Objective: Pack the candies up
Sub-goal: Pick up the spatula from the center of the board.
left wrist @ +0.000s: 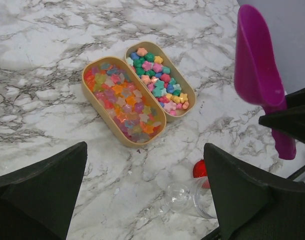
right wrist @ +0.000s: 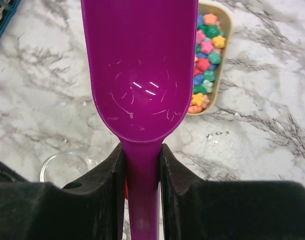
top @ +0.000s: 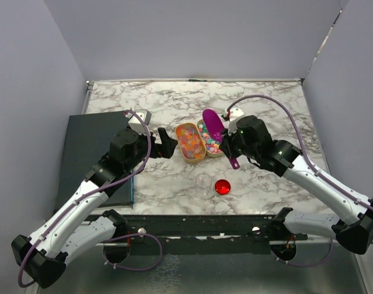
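Note:
The candies fill two tan oval trays side by side: translucent ones in the left tray (top: 190, 142) (left wrist: 123, 102), opaque pastel stars (left wrist: 159, 82) (right wrist: 206, 60) in the right one. My right gripper (top: 230, 148) (right wrist: 142, 172) is shut on the handle of a purple scoop (top: 214, 125) (right wrist: 139, 65). The scoop's bowl is empty and hangs over the right tray. My left gripper (top: 167, 142) (left wrist: 144, 192) stands wide open just left of the trays, holding nothing.
A small clear jar (top: 203, 182) (left wrist: 190, 197) (right wrist: 62, 167) stands near the table's front edge, with a shiny red lid (top: 222, 187) (left wrist: 199, 170) to its right. A dark mat (top: 91, 153) covers the table's left side. Grey walls close in three sides.

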You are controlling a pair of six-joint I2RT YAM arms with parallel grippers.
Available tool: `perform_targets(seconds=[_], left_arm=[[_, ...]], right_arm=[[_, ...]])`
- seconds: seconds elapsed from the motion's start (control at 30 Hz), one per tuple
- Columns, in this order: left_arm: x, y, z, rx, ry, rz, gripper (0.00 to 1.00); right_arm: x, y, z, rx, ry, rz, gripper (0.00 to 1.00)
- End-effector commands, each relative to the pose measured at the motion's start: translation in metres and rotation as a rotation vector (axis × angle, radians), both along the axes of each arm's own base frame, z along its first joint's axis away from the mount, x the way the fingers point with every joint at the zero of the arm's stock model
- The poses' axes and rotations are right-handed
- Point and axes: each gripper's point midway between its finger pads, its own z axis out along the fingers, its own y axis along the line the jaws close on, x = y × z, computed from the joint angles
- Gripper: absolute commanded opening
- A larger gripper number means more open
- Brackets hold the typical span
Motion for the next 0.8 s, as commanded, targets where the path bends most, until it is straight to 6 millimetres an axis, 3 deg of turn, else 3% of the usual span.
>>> perform_targets(seconds=[0.0,0.4,0.63,0.77], left_arm=[[-0.013,-0.009,0.027,-0.080,-0.008,-0.067,0.99],[-0.051,-0.029,0.022,-0.185,0.120,-0.229,0.95],[-0.076,-0.038,0.010,-0.219,0.219,-0.325,0.82],[-0.088,-0.039,0.005,-0.228,0.255,-0.365,0.73]], right_arm=[[-0.035,0.022,-0.002,-0.125,-0.013,0.206,0.01],[-0.082,0.055,-0.009,-0.308,-0.124,0.539,0.01],[-0.101,0.063,-0.004,-0.345,-0.248,0.726,0.01],[-0.102,0.060,0.000,-0.364,-0.288,0.747,0.01]])
